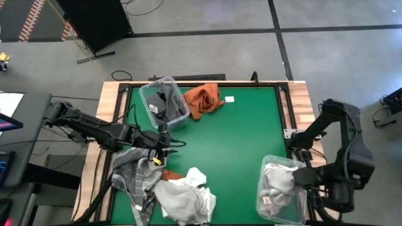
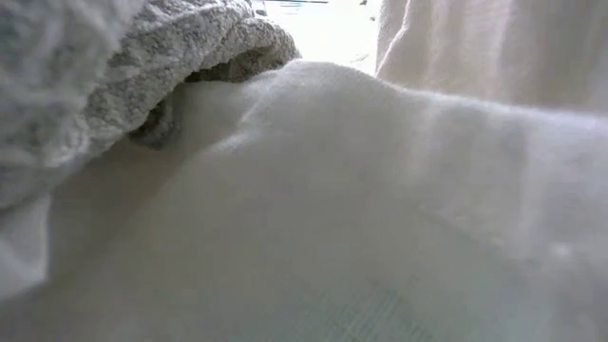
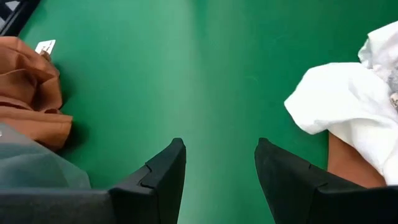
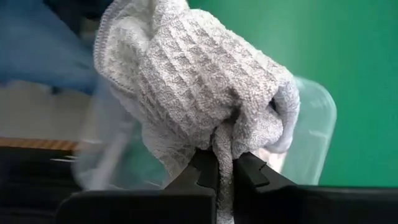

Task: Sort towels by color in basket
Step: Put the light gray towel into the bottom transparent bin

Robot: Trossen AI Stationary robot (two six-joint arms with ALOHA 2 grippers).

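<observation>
My left gripper (image 1: 166, 144) is open and hovers over bare green table (image 3: 217, 74), between the grey plaid towel (image 1: 134, 177) and a clear bin (image 1: 151, 100) holding the dark grey towel (image 1: 166, 105). The rust-orange towel (image 1: 202, 99) lies beside that bin, also seen in the left wrist view (image 3: 31, 93). White towels (image 1: 185, 196) are heaped at the near edge; one shows in the left wrist view (image 3: 348, 102). My right gripper (image 4: 225, 167) is shut on a pale grey-white waffle towel (image 1: 276, 182) at the second clear bin (image 1: 267, 204). My right gripper pinches a bunched fold of the waffle towel (image 4: 224, 140) between its two fingers. Several layers are gathered there. The rest of the towel (image 4: 186, 74) bulges out beyond the fingertips, within the outline of the clear bin (image 4: 311, 130); whether it rests on the bin's floor, I cannot tell.
The middle and far right of the green table (image 1: 245, 132) are bare. A small white tag (image 1: 229, 98) lies by the orange towel. A rust-brown patch (image 1: 169, 176) shows under the white heap. White cloth (image 2: 332, 209) fills the low view. Wooden table edges (image 1: 301, 100) frame the mat.
</observation>
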